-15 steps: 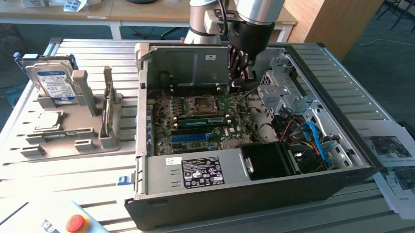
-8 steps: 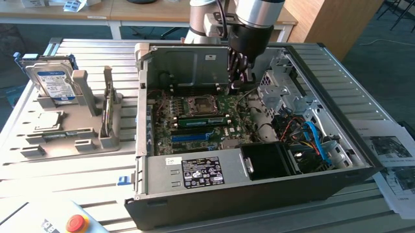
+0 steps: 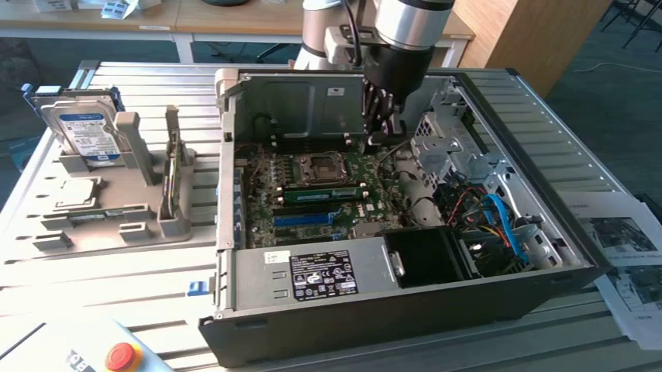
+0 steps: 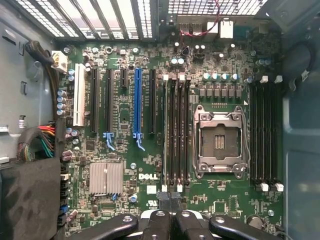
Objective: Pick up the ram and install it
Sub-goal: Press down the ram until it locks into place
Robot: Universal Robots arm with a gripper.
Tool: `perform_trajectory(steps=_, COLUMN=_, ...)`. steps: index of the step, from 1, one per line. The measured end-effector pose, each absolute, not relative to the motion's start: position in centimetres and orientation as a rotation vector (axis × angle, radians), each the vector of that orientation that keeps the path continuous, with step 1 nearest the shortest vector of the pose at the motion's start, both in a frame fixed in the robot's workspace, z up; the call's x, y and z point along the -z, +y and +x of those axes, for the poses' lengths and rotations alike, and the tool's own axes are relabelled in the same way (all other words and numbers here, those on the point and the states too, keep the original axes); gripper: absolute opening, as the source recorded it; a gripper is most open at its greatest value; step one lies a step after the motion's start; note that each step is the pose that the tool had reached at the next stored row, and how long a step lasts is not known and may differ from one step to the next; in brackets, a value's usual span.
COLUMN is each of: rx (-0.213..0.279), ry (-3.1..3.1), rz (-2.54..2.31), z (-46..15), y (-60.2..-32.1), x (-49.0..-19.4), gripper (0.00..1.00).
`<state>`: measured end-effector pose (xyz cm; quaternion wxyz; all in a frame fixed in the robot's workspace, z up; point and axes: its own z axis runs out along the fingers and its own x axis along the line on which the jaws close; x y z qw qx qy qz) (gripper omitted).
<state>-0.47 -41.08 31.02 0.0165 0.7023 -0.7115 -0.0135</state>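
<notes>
The black two-fingered gripper [image 3: 376,139] [image 4: 170,198] hangs closed inside the open black computer case [image 3: 414,310], far-right of the long green ram stick [image 3: 322,194] seated in a motherboard slot.

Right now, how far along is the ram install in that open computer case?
Done, by the look of it: the ram stands on edge in a slot beside the CPU socket. In hand: nothing. The tool is shut and empty, hanging above the motherboard. Left: I cannot tell whether the stick is pressed fully home or its end clips are latched.
</notes>
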Motion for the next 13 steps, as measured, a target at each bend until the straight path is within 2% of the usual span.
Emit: perform_trajectory(steps=13, rx=0.04, ry=-2.211, rz=2.183, z=-0.5, y=-41.1, x=-29.7, gripper=0.1)
